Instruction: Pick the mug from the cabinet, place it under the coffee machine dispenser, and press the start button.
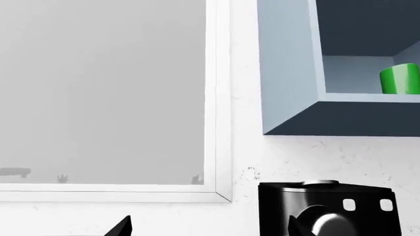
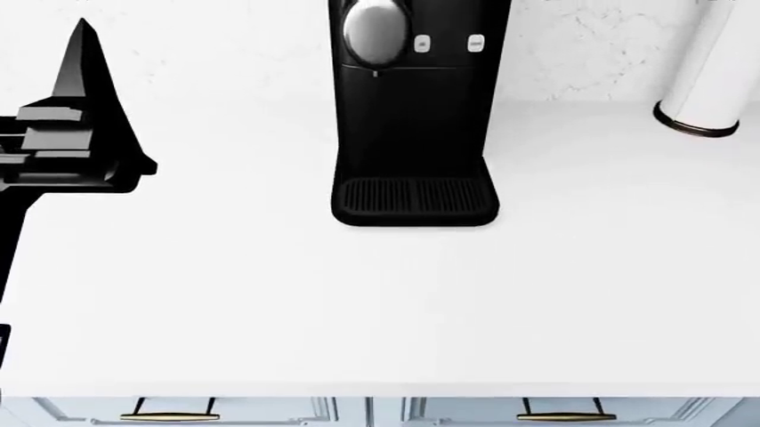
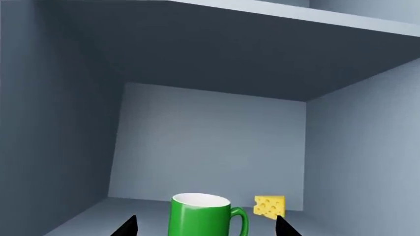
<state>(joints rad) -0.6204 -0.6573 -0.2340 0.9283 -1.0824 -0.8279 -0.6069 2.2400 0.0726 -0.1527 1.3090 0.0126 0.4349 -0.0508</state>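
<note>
Right gripper [image 3: 204, 227] spread before the mug [image 3: 199, 215].
The mug stood upright in the cabinet [image 3: 196, 142], cheese [image 3: 270, 205] beside it; the left gripper's [image 2: 84, 107] state was unclear.

The left claw [image 2: 84, 116] is matte black, with blocky stepped housing and a pointed finger.

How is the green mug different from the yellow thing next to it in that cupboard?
The mug is bright green, smooth and round with a loop handle; the cheese wedge is yellow, angular and dotted with holes. The mug is taller and nearer the camera; the cheese sits farther back. Both rest upright on the same cabinet shelf.
</note>
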